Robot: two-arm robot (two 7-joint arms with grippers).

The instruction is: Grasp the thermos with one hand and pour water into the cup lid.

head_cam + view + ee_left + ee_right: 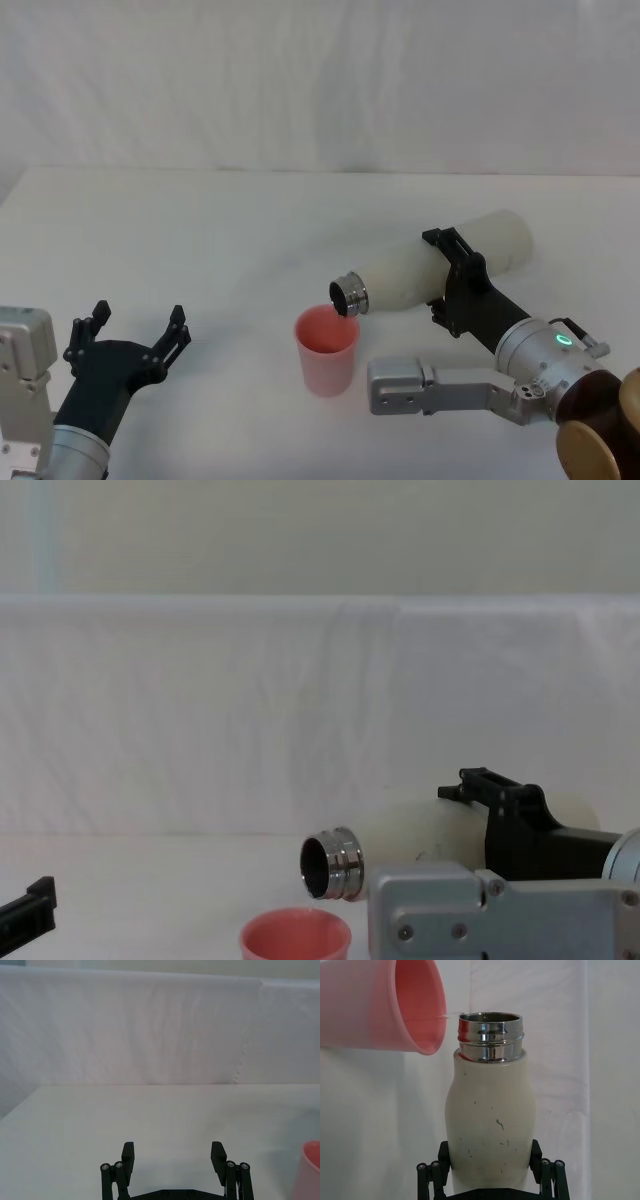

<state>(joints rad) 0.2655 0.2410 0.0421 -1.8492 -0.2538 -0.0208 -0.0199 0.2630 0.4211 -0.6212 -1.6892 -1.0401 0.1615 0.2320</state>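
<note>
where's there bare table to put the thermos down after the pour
Bare table runs behind the cup lid to the back wall, and between the lid and the open left gripper parked at front left. It is crowded at front right: the right gripper holds the tilted thermos over the lid there.

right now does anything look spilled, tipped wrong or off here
Nothing stands out. The thermos is tipped on purpose in the right gripper, its steel neck over the rim of the upright cup lid, and the table around it looks dry. The left gripper waits open, apart.
</note>
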